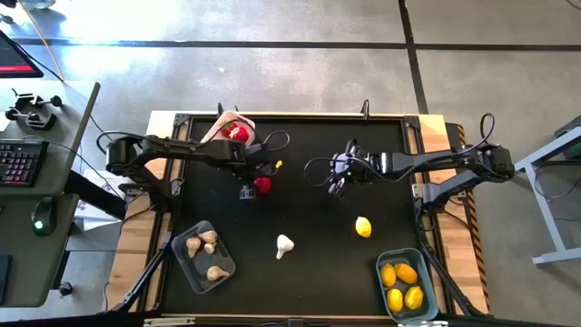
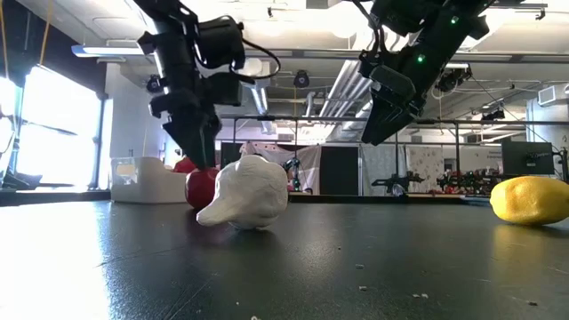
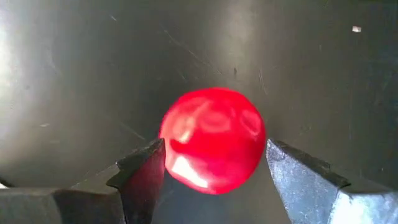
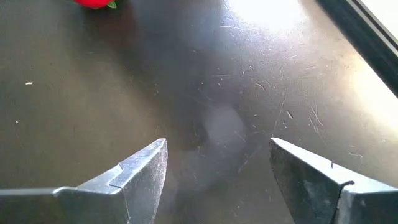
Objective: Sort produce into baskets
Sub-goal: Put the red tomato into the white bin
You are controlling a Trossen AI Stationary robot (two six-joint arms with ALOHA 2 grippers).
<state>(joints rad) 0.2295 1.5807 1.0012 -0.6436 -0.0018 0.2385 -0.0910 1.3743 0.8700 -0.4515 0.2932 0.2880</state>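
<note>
A red tomato [image 3: 211,140] lies on the black table [image 1: 309,145] left of the middle, also seen as the tomato [image 1: 262,185]. My left gripper [image 3: 214,158] is open, pointing steeply down, one finger on each side of it. My right gripper [image 1: 338,186] hangs open above bare table right of the middle, nothing between its fingers [image 4: 143,168]. A garlic bulb [image 1: 284,245] and a lemon [image 1: 363,226] lie loose nearer the front. The white basket [image 1: 221,129] holds a tomato, the grey basket [image 1: 182,250] garlic bulbs, the blue basket [image 1: 385,283] lemons. My left gripper's fingertips [image 3: 152,158] stand right at the tomato's two opposite sides [image 3: 168,146], coming from above. I cannot tell whether they touch it. The tomato rests on the table.
The white basket stands at the far left edge, the grey basket at the near left, the blue basket at the near right corner. The table's raised frame [image 1: 427,195] runs along each side. Free black surface lies in the middle and far right.
</note>
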